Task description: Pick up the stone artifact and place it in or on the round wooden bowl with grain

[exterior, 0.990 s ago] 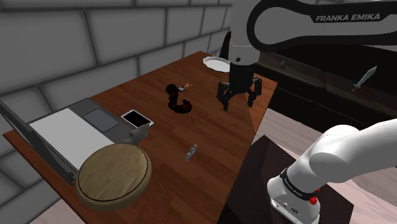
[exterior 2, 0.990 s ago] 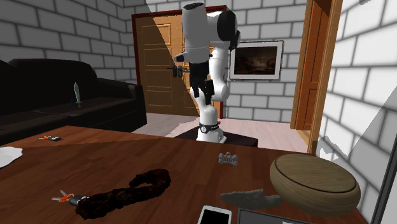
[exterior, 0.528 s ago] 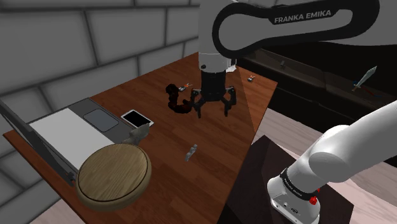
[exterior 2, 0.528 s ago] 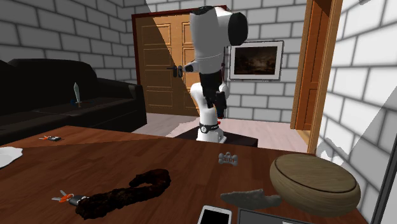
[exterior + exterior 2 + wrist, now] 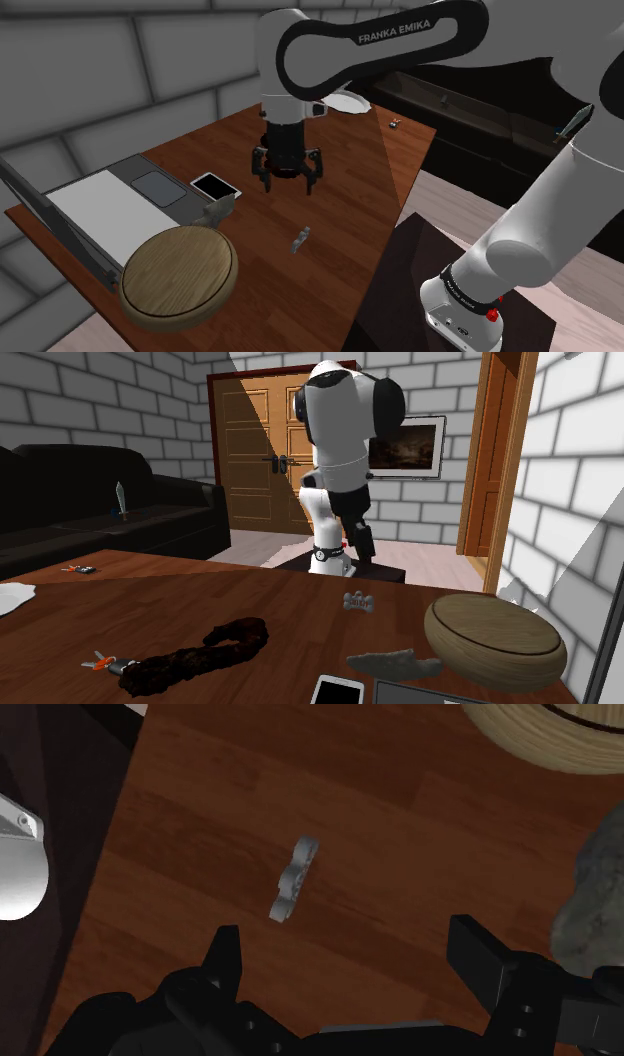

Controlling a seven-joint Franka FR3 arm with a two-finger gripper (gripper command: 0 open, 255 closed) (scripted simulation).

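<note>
The stone artifact (image 5: 219, 210) is a rough grey lump on the brown table, between a phone and the round wooden bowl (image 5: 178, 275). The second exterior view has the stone (image 5: 393, 664) lying just left of the bowl (image 5: 492, 640). My black gripper (image 5: 286, 180) hangs open above the middle of the table, up and to the right of the stone in the shoulder view. Seen from the wrist, the fingers of the gripper (image 5: 352, 954) stand wide apart with nothing between them. The stone (image 5: 598, 894) lies just outside one finger and the bowl's rim (image 5: 540, 739) beyond it.
A small grey metal piece (image 5: 294, 880) lies on the table (image 5: 350, 200) below the gripper. A phone (image 5: 215, 186), an open laptop (image 5: 95, 205), a white plate (image 5: 347, 101), a dark rope-like coil (image 5: 200, 652) and keys (image 5: 103, 665) also sit there. The stand (image 5: 400, 290) is at the table's edge.
The arm has swung toward the shoulder view's left, from near the plate to above the table's middle, closer to the stone. The gripper stayed open.
</note>
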